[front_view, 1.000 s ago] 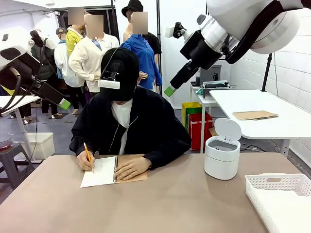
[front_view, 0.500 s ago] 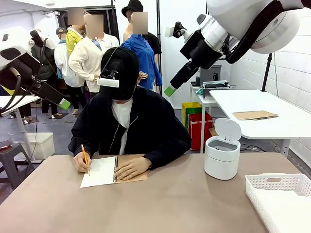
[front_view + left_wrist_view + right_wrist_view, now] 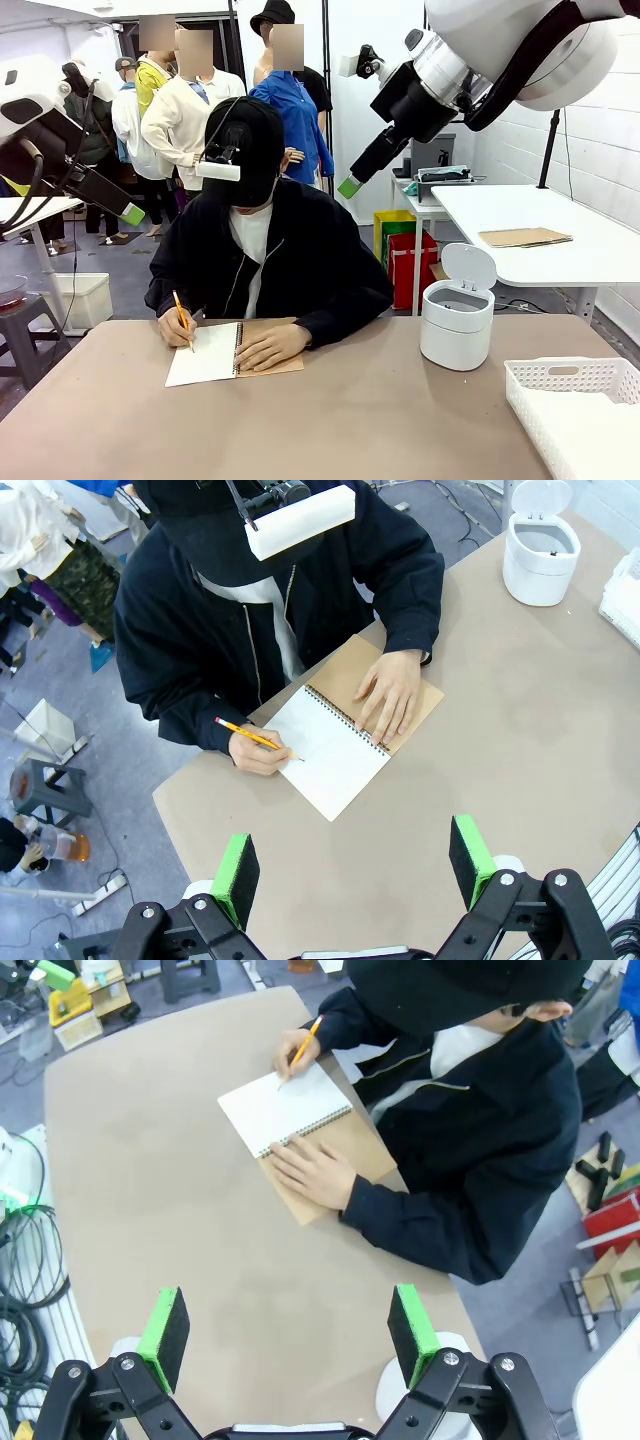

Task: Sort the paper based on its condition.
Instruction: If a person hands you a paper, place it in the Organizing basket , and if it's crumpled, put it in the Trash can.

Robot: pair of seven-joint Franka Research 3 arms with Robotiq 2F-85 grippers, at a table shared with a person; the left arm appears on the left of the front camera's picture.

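Though the white basket (image 3: pixel 575 400) is cut off at the frame edge, its visible part holds nothing. Beside it the lidded bin (image 3: pixel 457 320) stands open, contents unseen. Left claw (image 3: pixel 355 868) and right claw (image 3: pixel 287 1332) gape wide, empty.

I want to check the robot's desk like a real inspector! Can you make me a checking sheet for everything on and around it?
Surface: brown table, flat, mostly bare.
Job's things: open notebook showing a white page; a person writes on it with a pencil, other hand flat on the brown cover. No loose sheets seen.
Clutter: white bin with lid up; white basket at the table's right edge.
Grippers: left gripper and right gripper both open, empty, high above the table.
Cables: bundle beside the table in the right wrist view.
Surroundings: white side table bearing a brown folder; stool.
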